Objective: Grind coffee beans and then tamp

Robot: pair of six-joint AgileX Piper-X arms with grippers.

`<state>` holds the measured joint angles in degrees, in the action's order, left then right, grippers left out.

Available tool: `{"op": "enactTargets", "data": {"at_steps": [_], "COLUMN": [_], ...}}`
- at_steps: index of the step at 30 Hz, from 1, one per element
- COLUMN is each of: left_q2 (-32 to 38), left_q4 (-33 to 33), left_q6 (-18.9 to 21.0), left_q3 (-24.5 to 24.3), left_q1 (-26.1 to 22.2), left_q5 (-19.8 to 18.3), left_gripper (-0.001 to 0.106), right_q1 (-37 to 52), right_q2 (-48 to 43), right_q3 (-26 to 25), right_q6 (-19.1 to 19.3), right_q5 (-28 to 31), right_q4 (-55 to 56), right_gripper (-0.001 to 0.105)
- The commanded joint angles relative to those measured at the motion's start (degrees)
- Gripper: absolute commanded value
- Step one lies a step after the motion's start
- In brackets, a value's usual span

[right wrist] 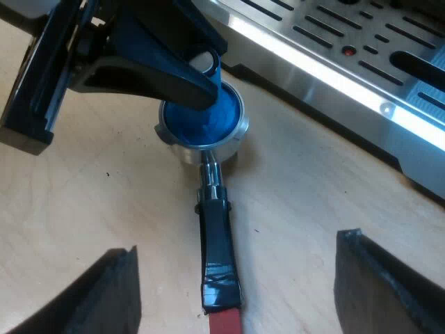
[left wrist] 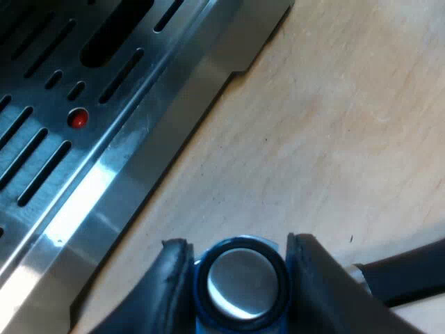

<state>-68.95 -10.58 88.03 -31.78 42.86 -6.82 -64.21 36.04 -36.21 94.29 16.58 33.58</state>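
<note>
Left arm: wrist points steeply down at the surface (left wrist: 334, 125). The left claw (left wrist: 238, 259) is clamped on the blue tamper (left wrist: 240, 289), one black finger (left wrist: 170, 285) pressed against each side of it (shiny round metal cap facing the camera).

Just beyond the tamper is bare pale wood, then the steel edge of the espresso machine's drip tray (left wrist: 104, 188), with dark slots and a small red dot (left wrist: 78, 118). A dark bar (left wrist: 407, 275) lies on the wood close to one finger; from here I cannot tell what it is.

Right arm: held higher, wrist angled down and towards the machine. The right claw (right wrist: 238, 243) has its fingers (right wrist: 104, 296) wide apart with nothing gripped. The holder's dark handle (right wrist: 217, 243) lies on the wood between them, red end (right wrist: 224, 323) nearest the wrist, and neither finger touches it.

What the right wrist view adds: the metal holder (right wrist: 182, 149) rests on the surface near the machine's front edge, basket far end, handle near end. The tamper's blue base fills the basket (seated inside the rim), with the left arm's black claw reaching down onto it from above. The drip tray runs along the far side, close to the basket.
</note>
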Motion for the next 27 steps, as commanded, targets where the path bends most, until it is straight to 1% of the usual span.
{"op": "enactTargets", "data": {"at_steps": [1,2,7,12,15,19,24,27], "left_q2": [-0.7,-0.7,-0.7,-0.7,-1.9,-4.5,-5.0,-5.1], "left_q4": [-2.3,-1.7,-1.1,-1.1,-1.1,-1.1,-1.1,-1.1], "left_q6": [0.0,0.0,0.0,0.0,0.0,0.8,1.2,2.0], "left_q3": [2.3,3.2,4.8,5.1,5.2,5.2,5.2,5.2], "left_q1": [0.3,0.3,0.3,0.3,0.3,0.3,0.3,0.3], "left_q5": [0.6,0.6,0.6,0.6,0.6,0.6,0.6,-0.1], "left_gripper": [0.0,0.0,0.0,0.0,0.0,0.0,0.0,0.0], "right_q1": [-0.1,-0.1,-0.1,-0.1,-0.1,-0.1,-0.1,-0.1], "right_q2": [-0.4,-0.4,-0.4,-0.4,-0.4,-0.4,-0.4,-0.4], "right_q3": [0.0,0.0,0.0,0.0,0.0,0.0,0.0,0.0], "right_q6": [0.6,0.6,0.6,0.6,0.6,0.6,0.6,0.6], "right_q5": [0.4,0.4,0.4,0.4,0.4,0.4,0.4,0.4], "right_q4": [-0.4,-0.4,-0.4,-0.4,-0.4,-0.4,-0.4,-0.4], "right_gripper": [0.06,0.06,0.06,0.06,0.06,0.06,0.06,0.06]}}
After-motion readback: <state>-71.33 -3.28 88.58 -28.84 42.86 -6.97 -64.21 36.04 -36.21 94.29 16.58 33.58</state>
